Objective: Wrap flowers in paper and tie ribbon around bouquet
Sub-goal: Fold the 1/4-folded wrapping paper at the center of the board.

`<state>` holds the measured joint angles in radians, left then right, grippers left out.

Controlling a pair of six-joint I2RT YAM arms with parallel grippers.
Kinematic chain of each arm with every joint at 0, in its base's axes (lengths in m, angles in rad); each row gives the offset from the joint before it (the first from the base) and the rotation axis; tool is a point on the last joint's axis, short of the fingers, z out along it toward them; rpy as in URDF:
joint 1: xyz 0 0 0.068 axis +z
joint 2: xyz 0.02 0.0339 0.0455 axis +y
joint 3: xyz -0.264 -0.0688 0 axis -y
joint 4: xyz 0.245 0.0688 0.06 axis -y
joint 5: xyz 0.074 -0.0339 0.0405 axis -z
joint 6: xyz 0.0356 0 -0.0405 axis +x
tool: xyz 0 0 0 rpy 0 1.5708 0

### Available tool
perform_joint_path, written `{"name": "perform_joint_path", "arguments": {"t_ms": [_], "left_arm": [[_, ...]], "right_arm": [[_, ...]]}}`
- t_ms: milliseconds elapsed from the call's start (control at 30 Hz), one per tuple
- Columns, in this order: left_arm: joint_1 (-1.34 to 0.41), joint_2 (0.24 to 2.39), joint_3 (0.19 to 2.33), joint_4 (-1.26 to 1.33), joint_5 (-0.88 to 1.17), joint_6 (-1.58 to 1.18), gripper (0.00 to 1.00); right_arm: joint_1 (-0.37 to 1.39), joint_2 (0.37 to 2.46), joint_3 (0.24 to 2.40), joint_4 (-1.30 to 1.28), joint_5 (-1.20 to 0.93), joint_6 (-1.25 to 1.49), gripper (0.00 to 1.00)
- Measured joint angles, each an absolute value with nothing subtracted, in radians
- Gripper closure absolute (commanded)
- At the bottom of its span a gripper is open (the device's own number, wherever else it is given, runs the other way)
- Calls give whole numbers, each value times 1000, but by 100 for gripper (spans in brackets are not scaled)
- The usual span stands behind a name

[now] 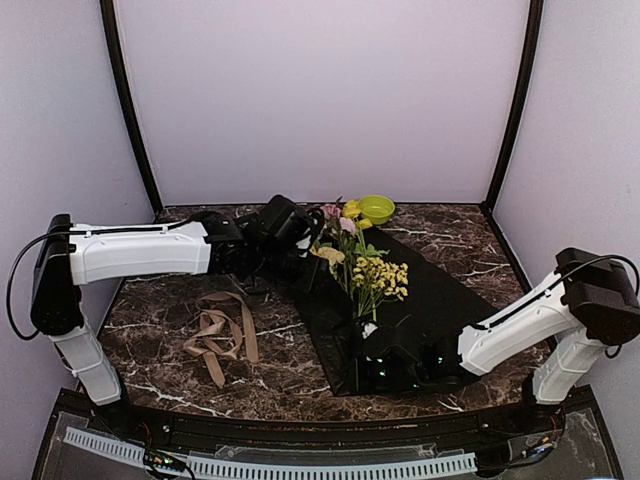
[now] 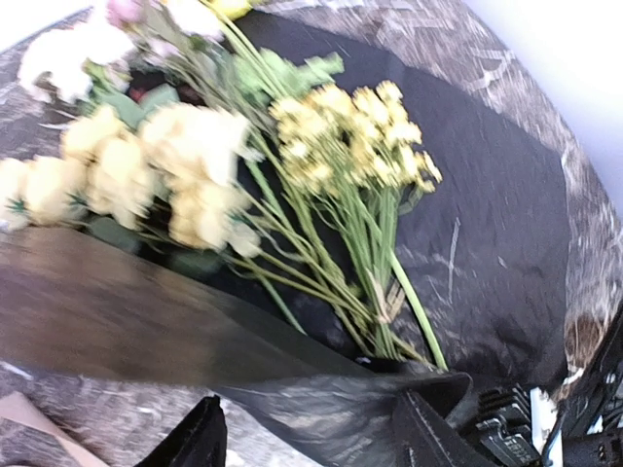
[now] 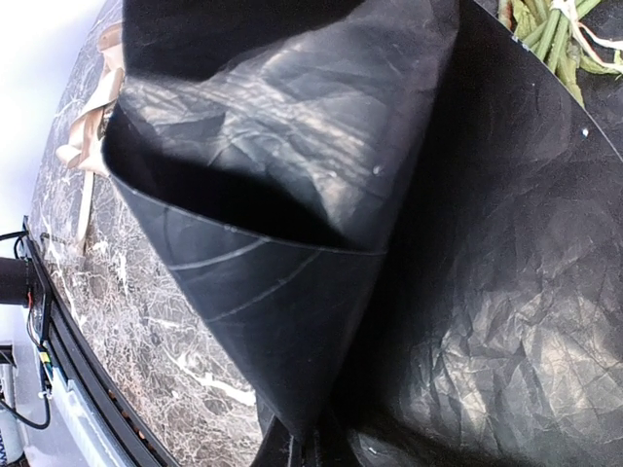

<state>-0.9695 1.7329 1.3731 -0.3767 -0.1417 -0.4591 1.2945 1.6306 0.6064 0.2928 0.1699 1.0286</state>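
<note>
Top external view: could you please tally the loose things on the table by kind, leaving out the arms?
paper, black: 1
ribbon, beige: 1
flowers, one pink and yellow bunch: 1
bowl, green: 1
Total: 4

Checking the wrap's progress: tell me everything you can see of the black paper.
The paper is a large black sheet, crinkly and faintly glossy, spread on the marbled tabletop with the flowers lying across it. Its near corner is lifted and folded over, pinched in the shut right gripper.
</note>
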Motion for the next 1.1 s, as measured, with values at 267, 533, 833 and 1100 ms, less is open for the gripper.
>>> {"name": "perform_joint_path", "arguments": {"t_ms": [267, 533, 833, 1100], "left_arm": [[-923, 1724, 1381, -377, -117, -437, 38], [-893, 1779, 1473, -375, -84, -421, 37], [-884, 1881, 1517, -364, -62, -387, 40], [-884, 1978, 1514, -326, -24, -387, 40]], "right_arm": [[1293, 1631, 606, 297, 160, 1031, 98], [1293, 1631, 606, 294, 154, 1031, 96], [1293, 1625, 606, 284, 154, 1033, 85], [1293, 1596, 605, 265, 173, 1036, 74]]}}
